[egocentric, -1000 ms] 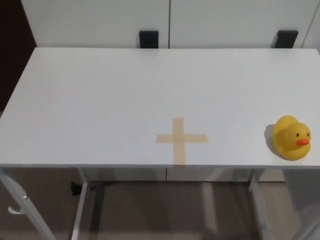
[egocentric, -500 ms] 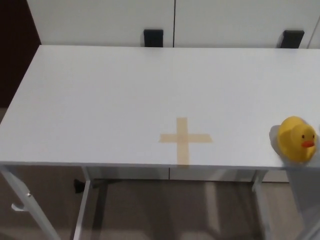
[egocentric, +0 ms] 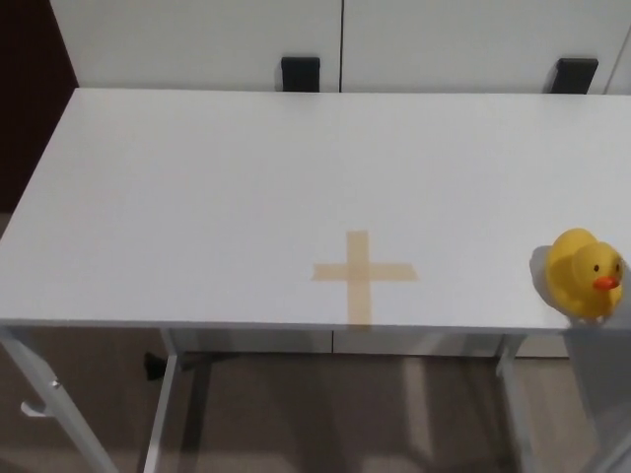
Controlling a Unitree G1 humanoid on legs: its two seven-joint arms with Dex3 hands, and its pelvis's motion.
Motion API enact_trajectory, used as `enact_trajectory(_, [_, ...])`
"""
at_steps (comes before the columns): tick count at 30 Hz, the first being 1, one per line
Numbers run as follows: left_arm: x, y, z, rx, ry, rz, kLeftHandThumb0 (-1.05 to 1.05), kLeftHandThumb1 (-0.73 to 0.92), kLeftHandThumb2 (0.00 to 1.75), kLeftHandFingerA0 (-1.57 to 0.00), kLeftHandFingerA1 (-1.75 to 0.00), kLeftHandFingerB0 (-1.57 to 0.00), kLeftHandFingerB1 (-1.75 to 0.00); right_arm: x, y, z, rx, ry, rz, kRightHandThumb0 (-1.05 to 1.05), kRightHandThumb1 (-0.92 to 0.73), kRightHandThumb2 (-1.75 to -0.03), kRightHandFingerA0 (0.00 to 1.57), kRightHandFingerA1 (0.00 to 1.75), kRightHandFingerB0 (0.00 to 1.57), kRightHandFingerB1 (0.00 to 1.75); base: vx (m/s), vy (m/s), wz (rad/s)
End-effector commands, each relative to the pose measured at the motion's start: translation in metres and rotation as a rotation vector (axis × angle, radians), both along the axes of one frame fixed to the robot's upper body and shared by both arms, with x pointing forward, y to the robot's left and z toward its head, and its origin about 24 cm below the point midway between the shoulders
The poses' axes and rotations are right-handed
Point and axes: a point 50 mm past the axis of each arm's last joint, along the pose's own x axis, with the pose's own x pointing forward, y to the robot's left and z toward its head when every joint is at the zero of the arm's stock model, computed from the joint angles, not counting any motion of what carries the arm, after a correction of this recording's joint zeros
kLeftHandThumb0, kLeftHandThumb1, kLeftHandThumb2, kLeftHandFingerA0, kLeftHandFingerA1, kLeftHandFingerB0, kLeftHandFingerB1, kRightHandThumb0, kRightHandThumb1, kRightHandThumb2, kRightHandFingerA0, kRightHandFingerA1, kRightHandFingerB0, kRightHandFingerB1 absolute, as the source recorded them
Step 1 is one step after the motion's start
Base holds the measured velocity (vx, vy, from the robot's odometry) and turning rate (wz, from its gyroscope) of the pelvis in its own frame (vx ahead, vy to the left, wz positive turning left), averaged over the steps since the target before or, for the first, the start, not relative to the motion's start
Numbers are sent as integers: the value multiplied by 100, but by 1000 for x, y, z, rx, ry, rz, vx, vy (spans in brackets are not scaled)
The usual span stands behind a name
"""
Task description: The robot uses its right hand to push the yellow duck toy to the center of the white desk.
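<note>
A yellow duck toy (egocentric: 586, 272) with an orange beak stands upright on the white desk (egocentric: 217, 187), at its front right corner close to the edge. A cross of tan tape (egocentric: 361, 273) marks the desk near the front, left of the duck. Neither of my hands shows in the head view.
Two black brackets (egocentric: 301, 73) (egocentric: 576, 74) sit behind the desk's far edge against white cabinet doors. The desk's metal legs (egocentric: 163, 414) and a wooden floor show below the front edge. A dark panel stands at the far left.
The whole picture has shifted slightly since a second ago, so the camera moved. The duck and tape cross keep their places on the desk.
</note>
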Motion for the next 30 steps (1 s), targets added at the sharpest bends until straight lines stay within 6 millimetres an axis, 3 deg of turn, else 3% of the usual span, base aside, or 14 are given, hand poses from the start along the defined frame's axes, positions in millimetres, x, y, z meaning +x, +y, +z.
enact_trajectory(1, [3,1,2,16,-40,-18,-7,46,98,-113,-120,-112,-116,5,12,-9,-20,11,44,-83,-92,-74,14,34,23,34,0,0,0])
enact_trajectory(6, [3,1,2,15,-41,-16,-8,49,96,-111,-120,-110,-117,7,23,-18,-35,30,86,-84,-92,-74,18,35,24,35,0,0,0])
enact_trajectory(7, [4,0,2,18,-39,-20,-6,47,100,-115,-120,-110,-115,8,26,-20,-36,38,98,-86,-92,-75,20,37,17,31,0,0,0])
enact_trajectory(10, [4,0,2,23,-33,-27,-7,49,97,-113,-121,-109,-115,8,31,-23,-35,52,119,-85,-92,-75,19,37,15,32,0,0,0])
enact_trajectory(13, [4,-2,1,19,-39,-38,-6,46,101,-117,-119,-114,-115,8,36,-28,-31,55,125,-83,-92,-74,20,38,16,33,0,0,0])
enact_trajectory(15, [5,-1,1,18,-34,-34,-3,45,95,-116,-121,-113,-116,8,40,-30,-26,55,135,-83,-92,-73,19,39,16,33,0,0,0])
enact_trajectory(20, [5,-2,1,10,-41,-41,-4,48,108,-115,-119,-110,-114,9,44,-33,-1,62,135,-80,-92,-74,21,39,17,34,0,0,0])
enact_trajectory(21, [5,-2,1,10,-43,-41,-2,44,109,-126,-121,-119,-116,11,48,-35,6,72,136,-81,-92,-76,22,38,15,32,0,0,0])
enact_trajectory(23, [5,-2,1,11,-47,-42,-2,44,109,-126,-121,-119,-116,12,51,-36,16,82,136,-81,-92,-76,22,38,15,32,0,0,0])
enact_trajectory(25, [6,-3,0,16,-36,-47,-4,45,107,-124,-120,-118,-115,14,56,-36,43,77,140,-80,-92,-72,20,38,18,33,0,0,0])
enact_trajectory(26, [6,-4,0,16,-34,-46,-9,46,94,-124,-121,-121,-117,15,60,-36,62,71,143,-80,-92,-72,20,38,17,33,0,0,0])
enact_trajectory(30, [5,-5,-1,12,-31,-49,-2,42,108,-124,-120,-121,-116,16,69,-37,104,51,138,-83,-92,-74,21,39,17,34,0,0,0])
